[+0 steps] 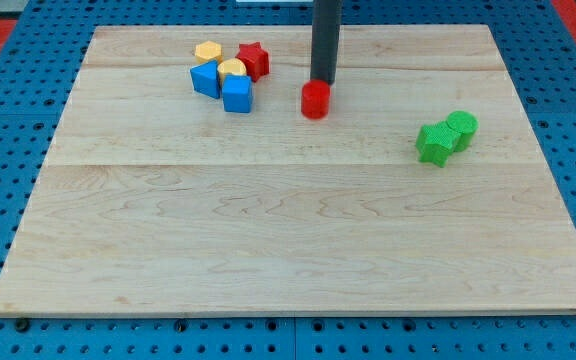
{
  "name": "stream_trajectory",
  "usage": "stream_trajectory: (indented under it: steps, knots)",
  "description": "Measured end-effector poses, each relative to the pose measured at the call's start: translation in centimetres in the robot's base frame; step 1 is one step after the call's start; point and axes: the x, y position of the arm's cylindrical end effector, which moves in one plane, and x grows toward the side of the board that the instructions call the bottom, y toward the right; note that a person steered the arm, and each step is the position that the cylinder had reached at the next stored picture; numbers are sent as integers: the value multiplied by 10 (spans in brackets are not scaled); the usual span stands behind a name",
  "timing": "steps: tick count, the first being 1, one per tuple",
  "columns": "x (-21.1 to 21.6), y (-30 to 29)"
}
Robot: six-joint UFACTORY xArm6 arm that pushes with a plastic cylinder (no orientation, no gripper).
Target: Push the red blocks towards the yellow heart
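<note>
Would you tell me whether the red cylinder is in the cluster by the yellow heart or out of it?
Out: the red cylinder sits apart, right of the yellow heart, just below my tip.

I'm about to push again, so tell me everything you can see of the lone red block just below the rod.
The red cylinder is a small, glossy, plastic-looking block standing upright on the wooden board, in its upper middle. My tip sits right at its upper edge, apparently touching it from the view's top. It stands alone: the cluster holding the red star and the yellow heart lies apart to the view's left, and the green blocks are well off to the right.
</note>
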Motion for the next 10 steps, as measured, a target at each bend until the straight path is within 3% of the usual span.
stream_trajectory:
  steps: [1, 2, 3, 5, 6, 7, 9, 10]
  knots:
    - [6, 2]
    - [49, 50]
    - [116, 14]
    - [6, -4]
    - [-11, -4]
    - [-25, 50]
    - [-46, -6]
    - [-44, 76]
